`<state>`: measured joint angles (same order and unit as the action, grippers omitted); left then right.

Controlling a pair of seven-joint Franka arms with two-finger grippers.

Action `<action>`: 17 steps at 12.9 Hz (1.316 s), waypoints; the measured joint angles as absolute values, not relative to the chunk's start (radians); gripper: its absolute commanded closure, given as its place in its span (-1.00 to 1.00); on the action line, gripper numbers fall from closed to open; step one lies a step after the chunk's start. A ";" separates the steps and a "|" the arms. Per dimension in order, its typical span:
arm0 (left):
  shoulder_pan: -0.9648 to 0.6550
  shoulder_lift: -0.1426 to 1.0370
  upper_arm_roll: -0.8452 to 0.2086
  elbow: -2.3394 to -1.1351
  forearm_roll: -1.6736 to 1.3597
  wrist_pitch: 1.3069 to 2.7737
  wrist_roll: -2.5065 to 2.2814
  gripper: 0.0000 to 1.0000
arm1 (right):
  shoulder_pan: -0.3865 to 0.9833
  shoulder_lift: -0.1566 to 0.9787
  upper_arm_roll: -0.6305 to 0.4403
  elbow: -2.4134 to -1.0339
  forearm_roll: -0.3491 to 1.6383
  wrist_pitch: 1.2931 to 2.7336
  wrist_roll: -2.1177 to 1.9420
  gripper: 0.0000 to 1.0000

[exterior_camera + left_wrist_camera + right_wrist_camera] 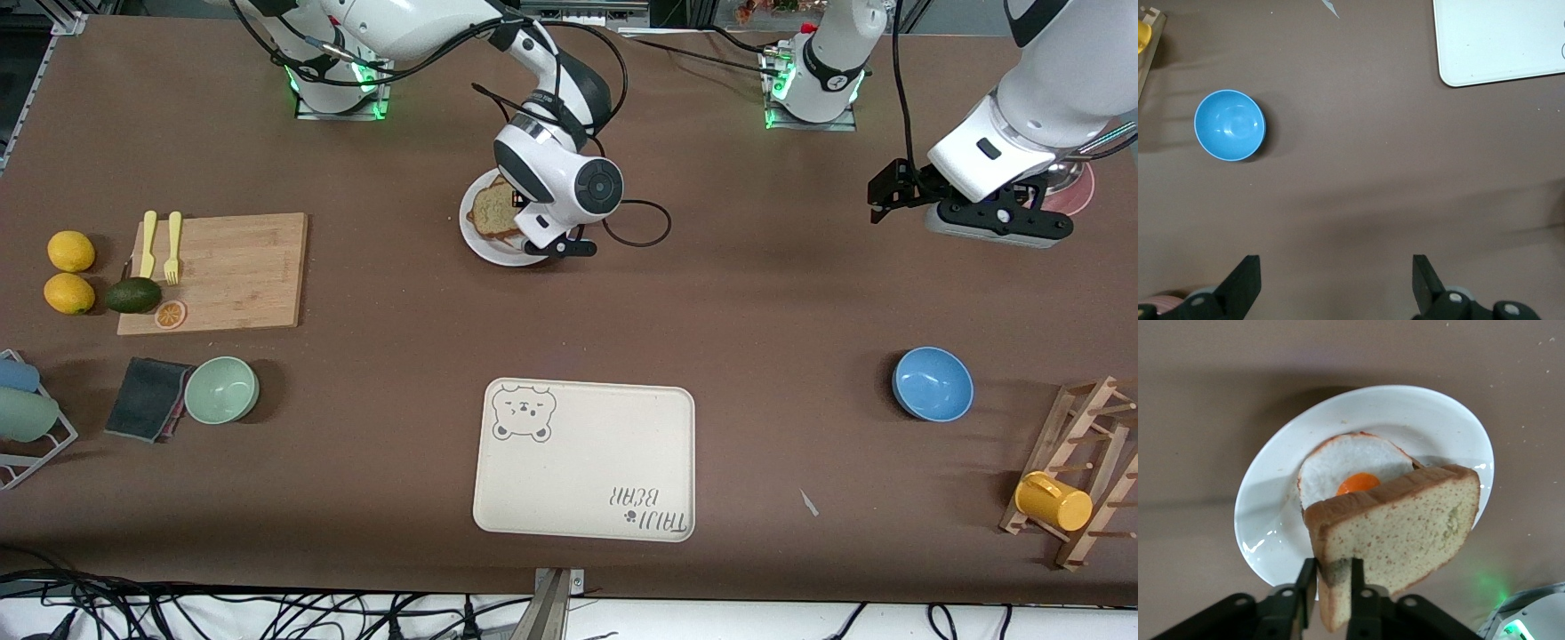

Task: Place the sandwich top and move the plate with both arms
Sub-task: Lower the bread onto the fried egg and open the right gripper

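Right gripper, seen from the front, hangs low over the plate, which sits on the table near the robots' bases, between the two of them. One sandwich top shows on that plate, partly hidden under the right wrist. Left gripper hovers over bare table toward the left arm's end, waiting, well apart from the plate. Counted in this view: two lemons, one avocado, one cutting board bearing two yellow utensils, one green bowl, one blue bowl, one bear tray and one yellow cup on a wooden rack.

From the left wrist, the left gripper has its two fingers spread wide with nothing between them. One blue bowl and a corner of the bear tray lie on the table below.

From the right wrist, the right gripper has its two fingers pinching one edge of the sandwich top, so the slice stands tilted off the fingertips. It leans over one fried egg, covering part of it, and the egg lies on the single white plate.
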<state>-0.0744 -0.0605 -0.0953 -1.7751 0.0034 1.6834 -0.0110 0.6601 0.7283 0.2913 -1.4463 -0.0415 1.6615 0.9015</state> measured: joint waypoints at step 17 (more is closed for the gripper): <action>-0.075 -0.061 -0.096 -1.775 0.003 1.683 -0.011 -1.00 | 0.510 0.585 0.270 -1.340 -0.005 1.498 0.738 -1.00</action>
